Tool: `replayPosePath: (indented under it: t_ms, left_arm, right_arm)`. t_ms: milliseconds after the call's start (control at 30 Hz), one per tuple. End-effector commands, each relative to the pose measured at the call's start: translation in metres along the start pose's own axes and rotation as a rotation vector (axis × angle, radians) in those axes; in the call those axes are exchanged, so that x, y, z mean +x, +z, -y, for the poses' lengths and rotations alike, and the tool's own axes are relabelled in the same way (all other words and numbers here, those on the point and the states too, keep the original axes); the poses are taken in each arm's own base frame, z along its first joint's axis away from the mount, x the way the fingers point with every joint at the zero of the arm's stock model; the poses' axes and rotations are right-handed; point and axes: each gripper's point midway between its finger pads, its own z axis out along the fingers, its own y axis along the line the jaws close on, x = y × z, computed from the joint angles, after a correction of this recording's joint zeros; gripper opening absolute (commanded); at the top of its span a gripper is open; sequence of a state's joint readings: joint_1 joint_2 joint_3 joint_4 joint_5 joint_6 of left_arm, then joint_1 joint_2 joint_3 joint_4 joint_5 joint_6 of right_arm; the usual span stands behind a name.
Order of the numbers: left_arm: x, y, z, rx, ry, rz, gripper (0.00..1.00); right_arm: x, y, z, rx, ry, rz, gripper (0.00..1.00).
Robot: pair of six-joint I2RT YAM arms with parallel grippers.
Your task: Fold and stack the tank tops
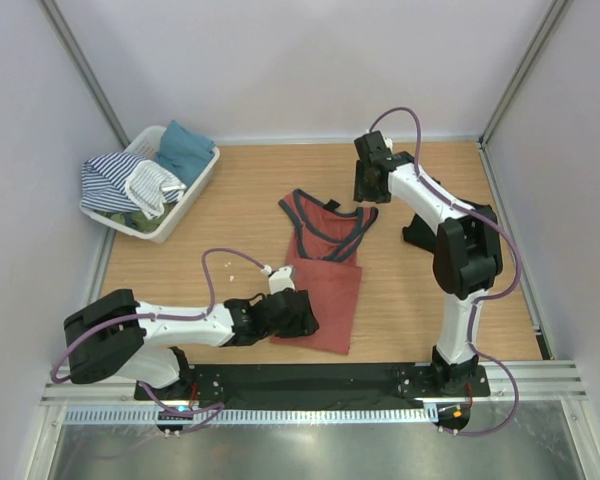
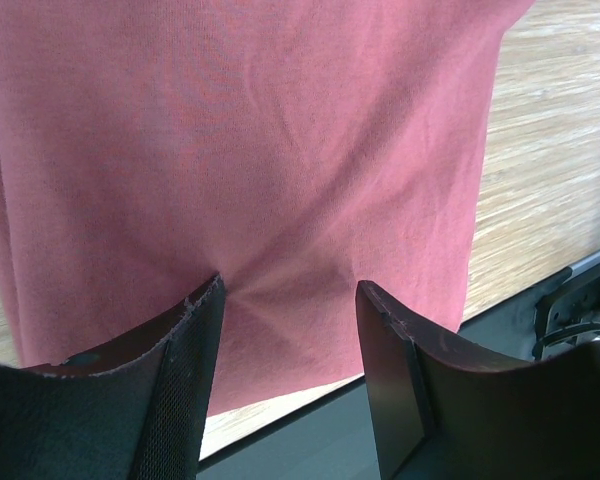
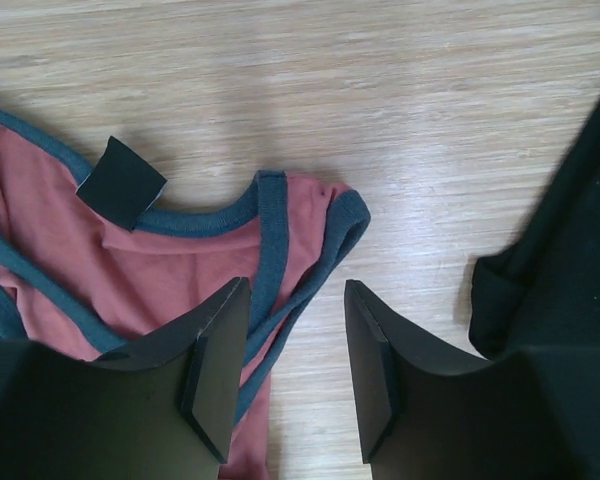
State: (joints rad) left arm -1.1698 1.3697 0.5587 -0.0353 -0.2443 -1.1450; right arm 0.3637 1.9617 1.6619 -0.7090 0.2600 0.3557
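The rust-red tank top [image 1: 325, 270] lies flat on the middle of the table, its navy-edged straps [image 1: 330, 212] pointing to the far side. My left gripper [image 1: 302, 312] is open at the top's near left hem. In the left wrist view the red cloth [image 2: 260, 150] fills the frame and the gripper [image 2: 290, 290] straddles a small pucker in it. My right gripper [image 1: 370, 188] is open just above the right strap [image 3: 310, 250], with its jaws [image 3: 296, 290] either side of the strap's edge. The black tank top [image 1: 418, 232] lies bunched under the right arm and shows in the right wrist view [image 3: 565, 250].
A white plastic basket [image 1: 192, 198] stands at the far left, holding striped, white and teal clothes. A black label [image 3: 120, 182] sticks out past the red top's neckline. The dark base rail [image 2: 540, 300] runs along the table's near edge, close to the red top's hem.
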Motion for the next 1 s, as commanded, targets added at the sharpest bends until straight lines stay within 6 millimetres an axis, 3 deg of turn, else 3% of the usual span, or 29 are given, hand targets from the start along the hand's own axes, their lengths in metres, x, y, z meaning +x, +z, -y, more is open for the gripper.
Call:
replayPosePath:
  t_ms: [0,367,533,567,667,833,967]
  left_arm:
    - [0.006,-0.001,-0.018,-0.083,0.043,-0.015,0.57]
    - [0.005,-0.003,-0.015,-0.091,0.054,-0.011,0.57]
    - [0.006,-0.003,-0.015,-0.096,0.057,-0.011,0.57]
    - [0.006,-0.003,-0.015,-0.096,0.058,-0.012,0.57]
    - [0.008,-0.001,-0.016,-0.102,0.063,-0.015,0.57]
    - [0.01,0.001,-0.014,-0.106,0.074,-0.022,0.57]
    - [0.013,0.002,-0.014,-0.112,0.078,-0.027,0.57]
  right_arm:
    - [0.002,0.011,-0.005,-0.005,-0.025,-0.001,0.49]
    - [0.019,0.053,-0.014,0.004,-0.04,-0.074,0.45]
    - [0.019,0.063,-0.019,-0.001,-0.039,-0.084,0.27]
    - [0.016,0.063,-0.02,-0.002,-0.037,-0.08,0.18]
    - [0.006,0.061,-0.022,-0.006,-0.029,-0.051,0.01]
    - [-0.028,0.046,-0.031,-0.038,0.012,0.038,0.01]
    - [-0.044,0.046,-0.039,-0.055,0.042,0.055,0.01]
